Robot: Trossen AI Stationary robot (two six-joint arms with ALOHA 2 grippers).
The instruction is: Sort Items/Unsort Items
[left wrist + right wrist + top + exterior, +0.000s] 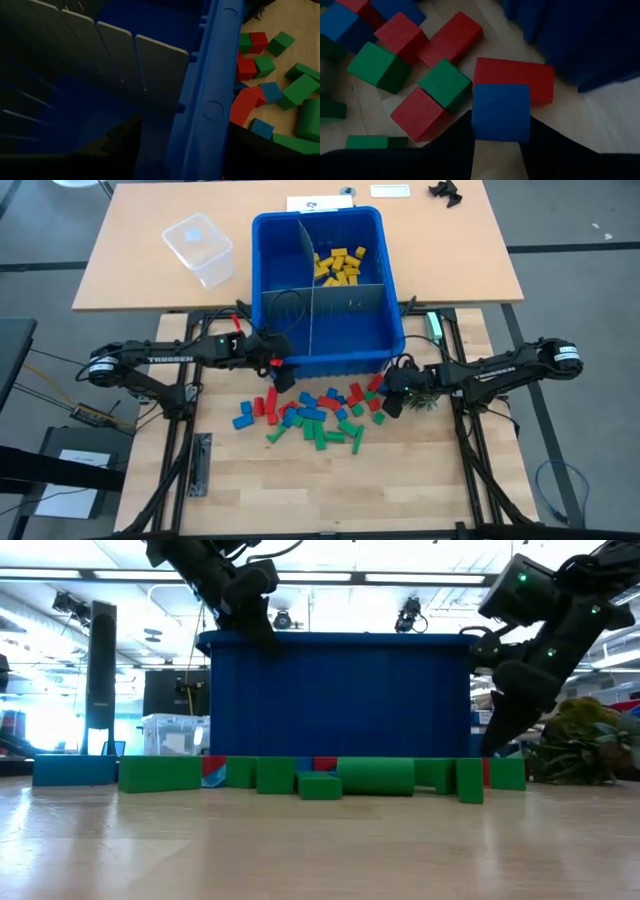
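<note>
The items, small red, green and blue blocks [315,420], lie loose on the wooden table in front of the blue bin [395,340]. Yellow blocks [340,265] fill the bin's far right compartment. My right gripper [501,125] is down at the pile's right end [388,402], shut on a blue block [500,112] that lies against a red block [515,77]. My left gripper [280,370] stands open over the bin's near wall [200,115] by its left corner, with one finger inside the bin and the other outside. My right gripper pinches the blue block by its two opposite sides [476,120] between its two fingers. The fingers slant down from the table's right side. The block appears to sit on the table, its far face against the red block.
Grey slotted dividers [310,300] split the bin into compartments. A clear plastic tub [200,248] stands on the far table to the bin's left. A leafy green thing [580,745] lies just right of my right gripper. Bare wood lies in front of the pile.
</note>
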